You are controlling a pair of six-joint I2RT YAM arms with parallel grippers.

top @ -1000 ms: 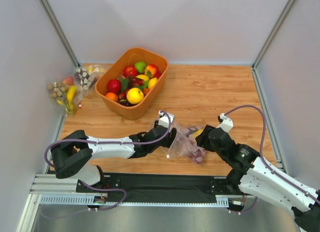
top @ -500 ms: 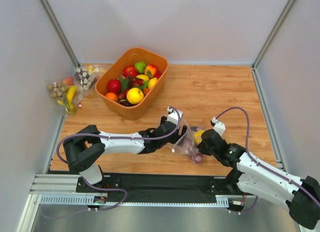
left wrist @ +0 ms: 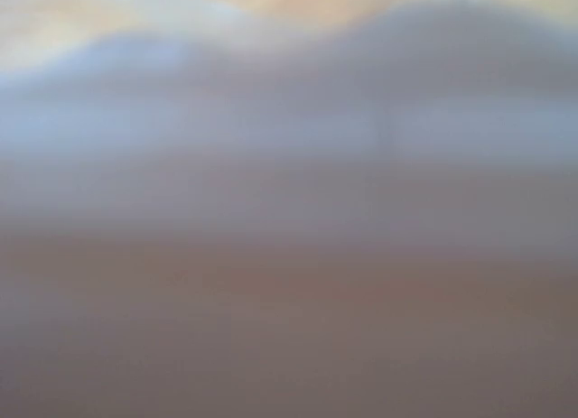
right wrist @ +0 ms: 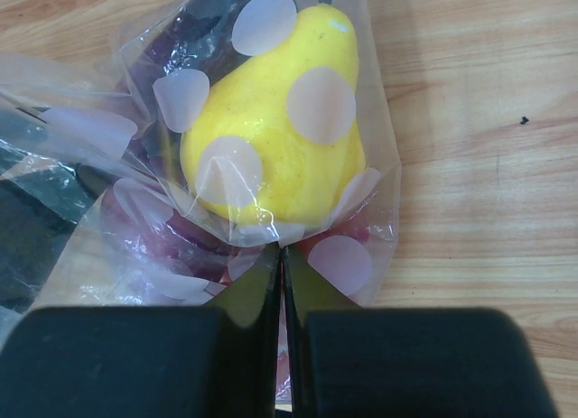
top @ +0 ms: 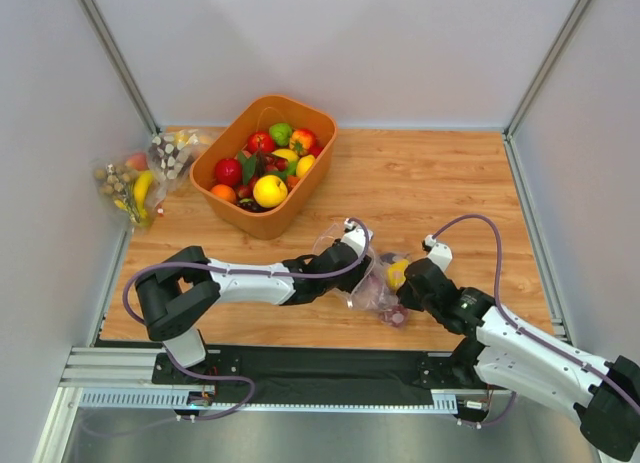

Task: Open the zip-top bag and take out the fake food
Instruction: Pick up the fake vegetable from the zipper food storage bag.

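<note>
The right gripper (right wrist: 281,254) is clamping its two fingers fully together on a fold of the zip-top bag (right wrist: 86,134), just beside one yellow pear-shaped fruit (right wrist: 271,138) enclosed in the film. The left gripper (top: 352,265) is sitting at the bag's opposite side. Its wrist view is blurred, so its finger state cannot be told. One bag is lying on the table (top: 450,183) between the two grippers, holding one yellow fruit and reddish-purple pieces (top: 394,311) too indistinct to count.
</note>
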